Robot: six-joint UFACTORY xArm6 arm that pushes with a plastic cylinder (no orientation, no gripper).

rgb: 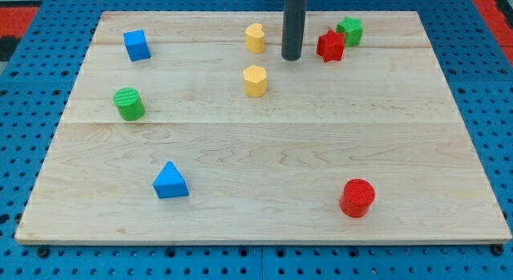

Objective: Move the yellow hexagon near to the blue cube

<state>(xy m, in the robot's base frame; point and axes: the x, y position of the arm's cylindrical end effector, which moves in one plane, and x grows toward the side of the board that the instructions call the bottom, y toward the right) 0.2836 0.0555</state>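
Observation:
The yellow hexagon (255, 80) stands on the wooden board, a little above its middle. The blue cube (136, 45) is at the view's top left, well apart from the hexagon. My tip (291, 58) rests on the board up and to the right of the yellow hexagon, a short gap away and not touching it. The rod rises out of the view's top.
A yellow heart-like block (255, 38) sits left of my tip. A red star (330, 46) and a green star (349, 30) are right of it. A green cylinder (128, 103), a blue triangle (170, 181) and a red cylinder (357, 197) lie lower on the board (264, 152).

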